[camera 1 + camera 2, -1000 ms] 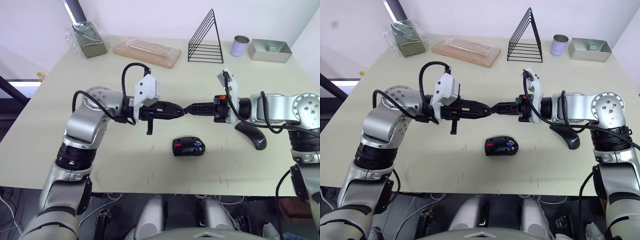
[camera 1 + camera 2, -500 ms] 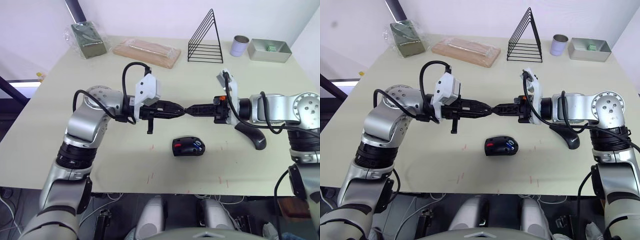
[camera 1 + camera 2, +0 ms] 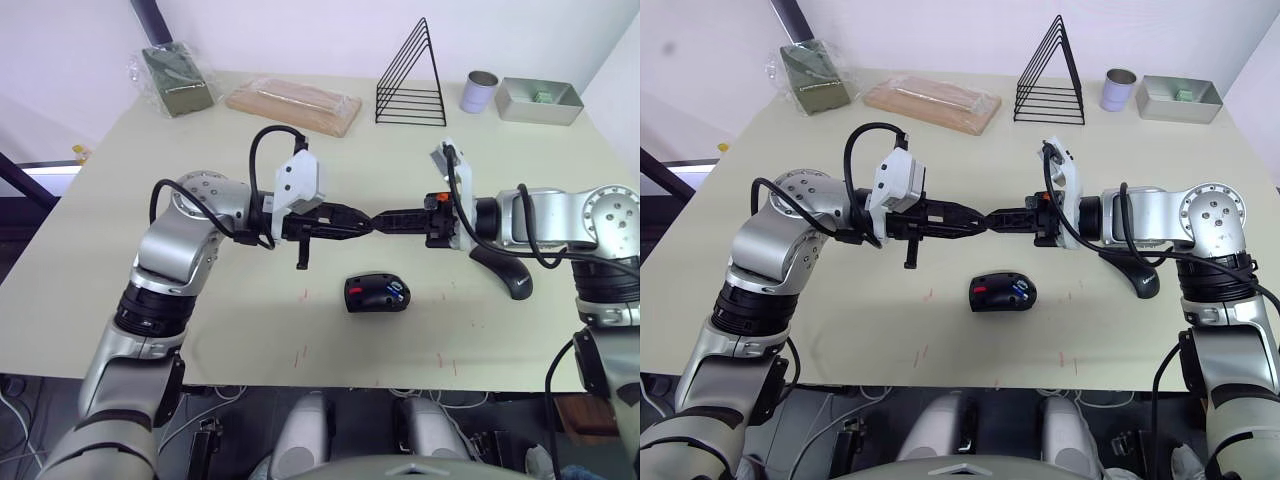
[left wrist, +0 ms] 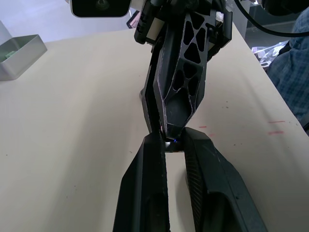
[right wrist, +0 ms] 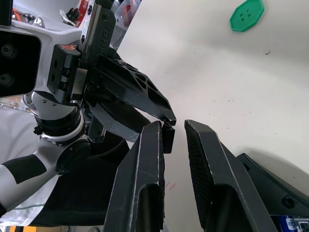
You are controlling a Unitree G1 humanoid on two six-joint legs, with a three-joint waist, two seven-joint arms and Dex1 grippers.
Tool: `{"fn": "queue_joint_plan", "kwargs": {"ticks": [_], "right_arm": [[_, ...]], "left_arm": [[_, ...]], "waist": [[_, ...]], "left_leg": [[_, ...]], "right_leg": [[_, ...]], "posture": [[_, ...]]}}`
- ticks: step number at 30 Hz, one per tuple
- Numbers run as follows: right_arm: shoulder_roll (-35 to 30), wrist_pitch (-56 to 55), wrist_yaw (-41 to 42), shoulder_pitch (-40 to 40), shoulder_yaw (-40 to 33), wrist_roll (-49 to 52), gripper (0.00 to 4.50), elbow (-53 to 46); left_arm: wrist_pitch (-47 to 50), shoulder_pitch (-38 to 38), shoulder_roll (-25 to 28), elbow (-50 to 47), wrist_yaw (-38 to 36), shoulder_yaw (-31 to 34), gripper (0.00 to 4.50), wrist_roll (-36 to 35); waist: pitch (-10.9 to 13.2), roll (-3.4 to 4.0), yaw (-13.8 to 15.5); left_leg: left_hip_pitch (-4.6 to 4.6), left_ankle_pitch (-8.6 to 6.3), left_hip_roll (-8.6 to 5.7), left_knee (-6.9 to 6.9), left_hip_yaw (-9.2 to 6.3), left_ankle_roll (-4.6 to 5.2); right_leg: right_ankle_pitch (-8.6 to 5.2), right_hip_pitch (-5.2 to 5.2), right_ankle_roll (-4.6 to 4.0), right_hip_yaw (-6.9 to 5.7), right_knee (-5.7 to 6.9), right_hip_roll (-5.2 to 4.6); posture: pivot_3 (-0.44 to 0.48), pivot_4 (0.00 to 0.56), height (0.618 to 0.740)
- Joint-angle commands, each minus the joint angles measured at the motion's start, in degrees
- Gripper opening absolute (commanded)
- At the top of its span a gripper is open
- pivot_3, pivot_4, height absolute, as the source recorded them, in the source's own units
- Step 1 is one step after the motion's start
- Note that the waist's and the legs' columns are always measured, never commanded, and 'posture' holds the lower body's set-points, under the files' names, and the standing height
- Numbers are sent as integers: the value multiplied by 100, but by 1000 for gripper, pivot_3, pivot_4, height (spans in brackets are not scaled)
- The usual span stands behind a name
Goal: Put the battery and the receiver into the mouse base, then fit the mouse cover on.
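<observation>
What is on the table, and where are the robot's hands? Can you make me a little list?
grippers: left gripper and right gripper meet tip to tip above the table
mouse base: lies open on the table, below them
battery: a blue bit, seemingly inside the base
mouse cover: lies by the right arm, not fitted
receiver: too small to tell

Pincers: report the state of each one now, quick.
Left pincer: closed on the receiver.
Right pincer: tip to tip with the left; cannot be told.
</observation>
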Motion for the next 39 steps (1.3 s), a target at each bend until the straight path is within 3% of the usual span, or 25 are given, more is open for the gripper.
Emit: {"fn": "queue_joint_plan", "kwargs": {"ticks": [1,21,24,39], "right_arm": [[-27,-17,44,-34,-218,101,788,-95],[-17,-22,67,37,-245,101,788,-143],[0,-28,54,49,-242,101,41,-149],[34,-40,13,81,-256,101,15,-205]], "left_arm": [[-117,-110,60,-48,4,66,17,-6],[-268,-135,41,36,-1,6,17,32],[-275,-131,41,24,-5,-1,17,31],[-277,-99,28,84,-30,-11,17,55]], "waist": [[0,0,0],[0,0,1],[0,0,1],[0,0,0]], "left_leg": [[0,0,0,0,0,0],[-1,0,0,0,0,0],[-1,0,0,0,0,0],[-2,0,1,0,0,0]], "right_leg": [[0,0,0,0,0,0],[0,0,0,0,-1,0],[0,0,0,0,-1,0],[0,-1,0,0,-1,0]], "posture": [[0,150,740],[0,150,740],[0,150,740],[0,150,740]]}}
